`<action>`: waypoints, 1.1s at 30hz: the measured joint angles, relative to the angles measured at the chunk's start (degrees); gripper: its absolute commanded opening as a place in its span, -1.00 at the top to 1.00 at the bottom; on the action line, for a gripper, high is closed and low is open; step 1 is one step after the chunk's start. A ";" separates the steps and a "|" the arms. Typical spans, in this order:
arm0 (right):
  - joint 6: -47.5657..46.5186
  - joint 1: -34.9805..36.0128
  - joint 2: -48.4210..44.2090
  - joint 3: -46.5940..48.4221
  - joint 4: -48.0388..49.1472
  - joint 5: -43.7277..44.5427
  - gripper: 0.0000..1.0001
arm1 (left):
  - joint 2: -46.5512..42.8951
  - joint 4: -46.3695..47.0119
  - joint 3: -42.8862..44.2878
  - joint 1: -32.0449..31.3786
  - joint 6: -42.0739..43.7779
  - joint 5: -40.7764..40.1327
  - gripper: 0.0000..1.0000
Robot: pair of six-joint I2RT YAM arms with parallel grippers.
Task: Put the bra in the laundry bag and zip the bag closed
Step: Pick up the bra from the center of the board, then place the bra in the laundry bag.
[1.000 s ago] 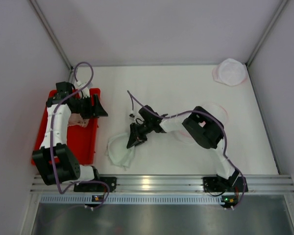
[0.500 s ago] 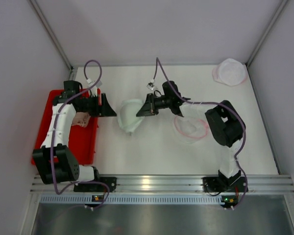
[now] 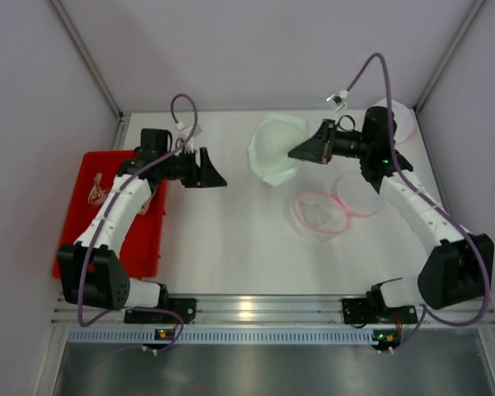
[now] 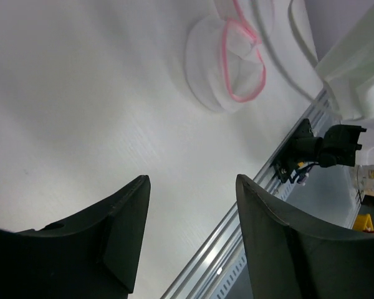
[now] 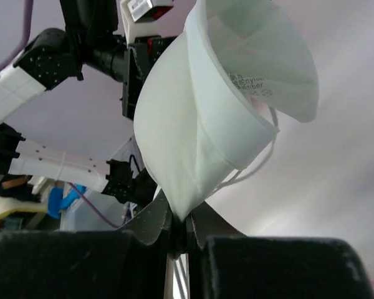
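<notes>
Black fingers of the right gripper [image 3: 298, 153] are clenched on one edge of the pale mint-green fabric bra [image 3: 274, 148], which hangs lifted clear of the white surface [image 3: 231, 239] toward its far side. The right wrist view shows the cloth pinched tight between the two fingers, curled into a cone with a small printed label on its inner face and a thin white strap looping beside it. Opposite, the left gripper [image 4: 192, 187] is spread wide and holds nothing, raised above the surface and pointing toward the bra from the left, apart from it. Nearer than the bra and to its right, a round white mesh laundry bag with a pink zip edge [image 3: 319, 213] lies flat on the surface; whether anything is inside cannot be told. Its opened round white mesh lid [image 3: 356, 195] lies joined to it on the right, beside the right arm, and a second bag sits in the far right corner, partly hidden by that arm. At the left edge, a red plastic tray [image 3: 140, 239] holds a small pinkish piece of cloth [image 3: 96, 193], and the left arm passes over the tray.
</notes>
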 measured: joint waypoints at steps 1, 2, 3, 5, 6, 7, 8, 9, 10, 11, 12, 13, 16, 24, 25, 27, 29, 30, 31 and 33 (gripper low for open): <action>-1.25 -2.34 -2.69 -0.68 -1.64 -0.31 1.00 | 0.00 2.03 -0.20 -2.60 -2.05 -0.39 -0.25; -2.32 -4.20 -4.92 -1.55 -2.99 -0.52 1.00 | 0.04 3.69 -0.42 -4.63 -3.61 -0.72 -0.24; -3.28 -5.97 -7.06 -2.54 -4.39 -0.76 1.00 | 0.20 5.60 -0.68 -6.99 -5.38 -1.36 -0.24; -5.77 -10.47 -11.26 -4.50 -8.41 -1.99 1.00 | 1.25 9.07 -0.72 -10.82 -8.68 -2.73 -0.24; -7.23 -12.87 -12.74 -5.14 -10.71 -2.78 1.00 | 2.21 11.04 -0.72 -13.25 -10.54 -3.48 -0.23; -8.68 -15.26 -14.03 -5.68 -13.20 -3.32 1.00 | 3.23 12.57 -0.72 -14.82 -11.91 -4.17 -0.23; -10.47 -17.97 -14.95 -5.95 -15.89 -3.87 1.00 | 4.66 14.32 -0.72 -16.70 -13.42 -4.94 -0.23; -12.81 -20.96 -15.87 -6.23 -19.19 -4.33 1.00 | 6.01 15.74 -0.72 -18.47 -14.86 -5.77 -0.23; -14.84 -23.61 -16.52 -6.54 -22.18 -4.79 1.00 | 7.56 17.62 -0.70 -20.22 -16.35 -6.40 -0.22; -17.22 -26.16 -17.14 -6.73 -25.33 -5.38 1.00 | 9.51 19.45 -0.72 -22.36 -18.01 -7.26 -0.22; -19.76 -28.79 -17.86 -7.02 -28.63 -5.81 1.00 | 11.08 20.92 -0.74 -24.30 -19.52 -7.91 -0.21; -21.68 -30.75 -18.43 -7.32 -31.15 -6.43 1.00 | 12.81 22.58 -0.81 -26.32 -21.09 -8.70 -0.19; -27.96 -36.11 -20.04 -8.55 -38.18 -8.46 1.00 | 16.17 27.06 -1.49 -30.99 -25.16 -10.45 -0.18; -38.95 -42.77 -20.35 -11.30 -47.56 -11.80 1.00 | 22.75 36.15 -2.82 -38.10 -33.83 -15.28 -0.01; -40.04 -42.95 -20.35 -11.50 -48.15 -12.07 1.00 | 23.56 36.70 -2.80 -38.49 -34.49 -15.87 0.02; -41.70 -42.97 -20.35 -12.02 -48.96 -12.59 1.00 | 25.27 37.24 -2.80 -39.01 -35.43 -17.00 0.05; -43.15 -42.99 -20.24 -12.63 -49.57 -13.00 1.00 | 27.02 37.24 -2.56 -39.12 -36.28 -18.43 0.06; -43.67 -42.99 -20.13 -12.90 -49.81 -13.18 1.00 | 27.65 37.18 -2.29 -39.10 -36.59 -18.88 0.06; -44.26 -42.99 -19.96 -13.03 -50.27 -13.31 1.00 | 28.65 37.20 -1.70 -39.10 -36.85 -19.56 0.07; -45.11 -42.99 -19.56 -13.29 -50.60 -13.49 1.00 | 29.57 37.16 -1.11 -39.10 -37.09 -20.46 0.10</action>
